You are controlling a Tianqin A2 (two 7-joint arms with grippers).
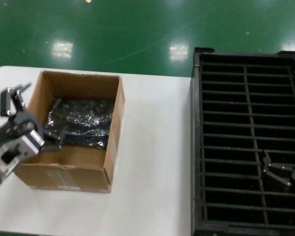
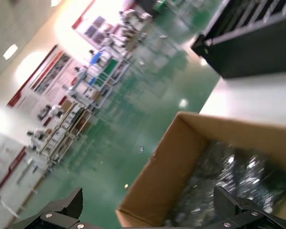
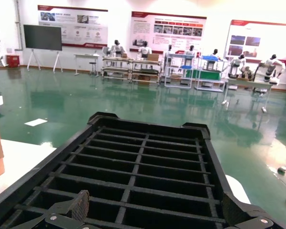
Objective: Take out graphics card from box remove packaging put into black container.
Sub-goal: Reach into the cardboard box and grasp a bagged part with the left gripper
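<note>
Left gripper (image 1: 39,115): jaws spread wide and empty, above the box's left side, both fingers outside it.
Packaging (image 1: 81,120): crinkly bag lying in the box (image 1: 69,169), clear of the fingers, the card inside apparently hidden.
Right gripper (image 1: 280,173): jaws open, empty, over the black container (image 1: 246,64).
Counter (image 1: 152,147): carries both.

The brown corrugated cardboard box (image 1: 73,130) at the frame's left is open-topped, its four upright walls fencing the crinkly plastic bag (image 1: 81,120) inside. A bare strip of white tabletop (image 1: 155,147) runs down the centre. The large black ribbed tray (image 1: 248,142) at right offers only narrow slots between ribs.
</note>
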